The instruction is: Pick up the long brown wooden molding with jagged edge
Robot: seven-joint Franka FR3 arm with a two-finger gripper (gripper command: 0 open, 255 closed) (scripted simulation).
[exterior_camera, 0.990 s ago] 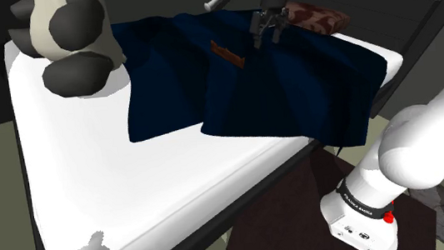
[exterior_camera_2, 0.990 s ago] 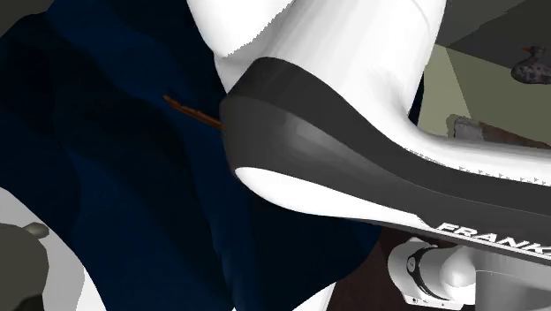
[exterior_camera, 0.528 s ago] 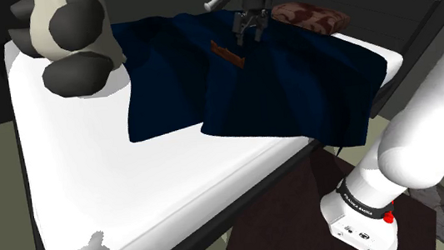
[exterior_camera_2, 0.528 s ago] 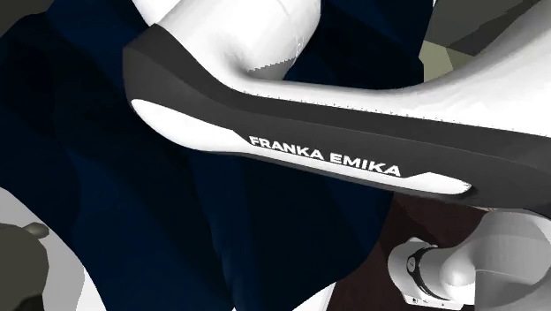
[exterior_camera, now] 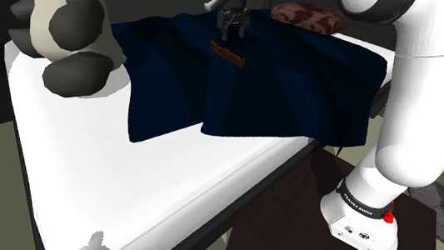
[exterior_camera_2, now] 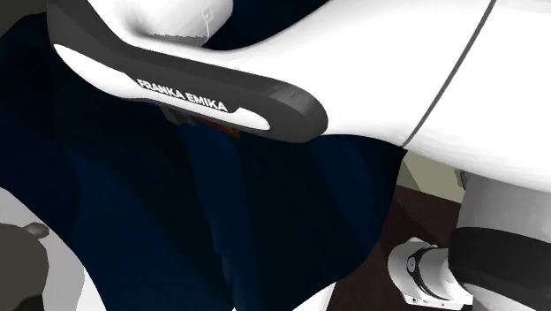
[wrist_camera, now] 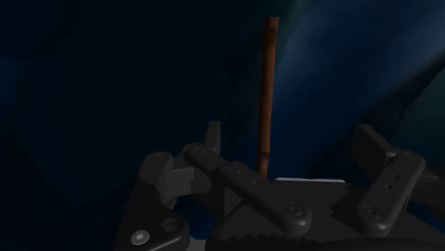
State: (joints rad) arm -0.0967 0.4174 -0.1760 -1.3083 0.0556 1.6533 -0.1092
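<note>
While the dark blue blanket [exterior_camera: 292,88] spills over the bed edge at 4 o'clock in the shoulder view, the bare white mattress [exterior_camera: 91,174] lies open toward 8. A plush toy [exterior_camera: 65,34] crowds 10 and a brown pillow [exterior_camera: 310,15] sits at 1. The gripper [exterior_camera: 232,33] hovers with its fingers [wrist_camera: 212,135] spread. The brown molding [exterior_camera: 229,54] lies flat on the blanket at its 6 o'clock, near end between the fingers, untouched.
</note>
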